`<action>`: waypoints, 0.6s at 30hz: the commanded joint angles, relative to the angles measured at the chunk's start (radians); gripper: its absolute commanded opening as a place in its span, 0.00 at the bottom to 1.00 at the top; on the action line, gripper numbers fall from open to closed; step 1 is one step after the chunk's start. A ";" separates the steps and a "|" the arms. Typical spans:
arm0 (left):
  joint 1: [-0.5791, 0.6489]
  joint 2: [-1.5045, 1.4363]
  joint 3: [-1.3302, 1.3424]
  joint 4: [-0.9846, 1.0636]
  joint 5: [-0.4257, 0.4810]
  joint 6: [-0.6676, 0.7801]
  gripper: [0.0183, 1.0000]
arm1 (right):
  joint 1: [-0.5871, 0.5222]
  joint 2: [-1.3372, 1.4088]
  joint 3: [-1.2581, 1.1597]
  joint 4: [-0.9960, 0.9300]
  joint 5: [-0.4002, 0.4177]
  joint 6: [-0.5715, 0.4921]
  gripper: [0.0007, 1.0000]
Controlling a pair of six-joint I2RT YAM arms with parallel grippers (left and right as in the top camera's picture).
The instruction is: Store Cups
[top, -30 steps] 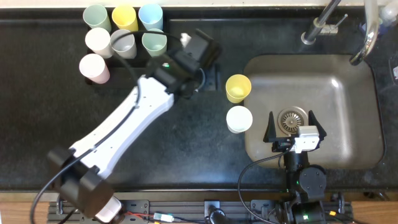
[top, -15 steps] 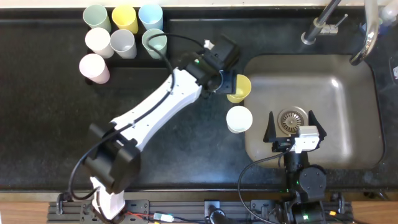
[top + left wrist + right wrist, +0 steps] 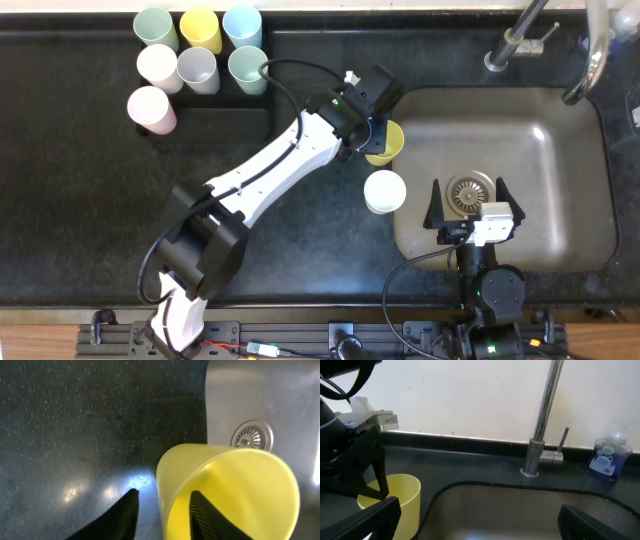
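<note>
meanwhile, at the far left of the black countertop (image 3: 80,200), a cluster of seven pastel cups (image 3: 198,68) stands upright, mouths up, well apart from the sink. the left arm (image 3: 270,170) stretches from the near left edge diagonally across the counter toward the right. the left gripper (image 3: 372,128) sits at the yellow cup (image 3: 390,148), which stands upright on the counter right at the left rim of the steel sink (image 3: 560,200). seen from the left wrist, the fingers (image 3: 127,512) are parted and straddle the cup's wall, one outside it and one down inside the mouth. a gap shows on either side of the wall, so they have no hold on it. a white cup (image 3: 385,190) stands just near of the yellow one, at the same rim. farther right, the right gripper (image 3: 468,186) is held high over the sink basin, its fingers spread wide with nothing between them. a tall tap (image 3: 520,35) rises at the far edge behind the sink, and a soap bottle (image 3: 608,457) stands to its right on the far ledge.
</note>
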 commanded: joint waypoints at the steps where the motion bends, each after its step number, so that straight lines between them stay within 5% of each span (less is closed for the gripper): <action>1: -0.005 0.007 0.026 0.014 -0.002 -0.001 0.31 | -0.006 -0.011 -0.013 0.007 0.008 0.000 1.00; 11: -0.003 0.013 0.026 0.019 -0.001 -0.001 0.03 | -0.006 -0.011 -0.013 0.007 0.007 0.000 1.00; 18: 0.003 -0.010 0.026 0.010 -0.020 -0.001 0.02 | -0.006 -0.011 -0.013 0.007 0.008 0.000 1.00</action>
